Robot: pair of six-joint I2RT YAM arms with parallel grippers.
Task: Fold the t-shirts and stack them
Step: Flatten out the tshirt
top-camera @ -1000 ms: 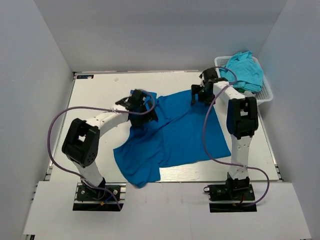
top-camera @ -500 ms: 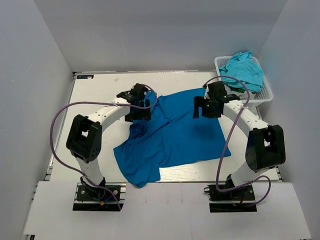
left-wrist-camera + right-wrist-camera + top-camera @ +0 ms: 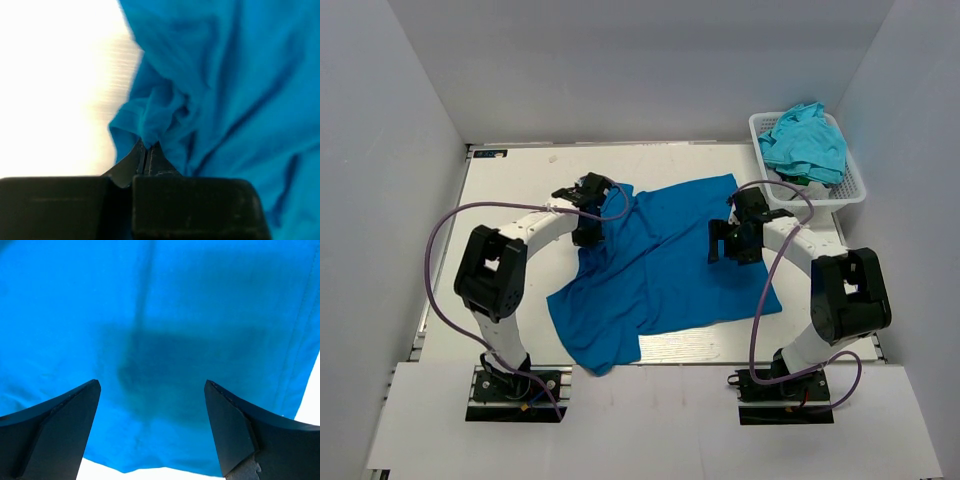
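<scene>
A royal blue t-shirt [image 3: 665, 270] lies spread and rumpled in the middle of the white table [image 3: 520, 200]. My left gripper [image 3: 590, 234] is at its far left edge. In the left wrist view the left gripper [image 3: 147, 148] is shut on a bunched fold of the blue t-shirt [image 3: 165, 107]. My right gripper [image 3: 730, 245] hovers over the shirt's right part. In the right wrist view the right gripper [image 3: 152, 385] stands wide open above the flat blue t-shirt [image 3: 165, 315] near its edge, with nothing between the fingers. Turquoise t-shirts [image 3: 807, 140] are heaped in the basket.
A white lattice basket [image 3: 857, 190] stands at the table's far right corner. Grey walls close in the left, back and right sides. Purple cables loop out from both arms. Bare table shows left of the shirt and along the back.
My left gripper has shut on the blue shirt's left edge. The right arm has swung from near the basket toward me and now hangs over the shirt's right part, still open.
</scene>
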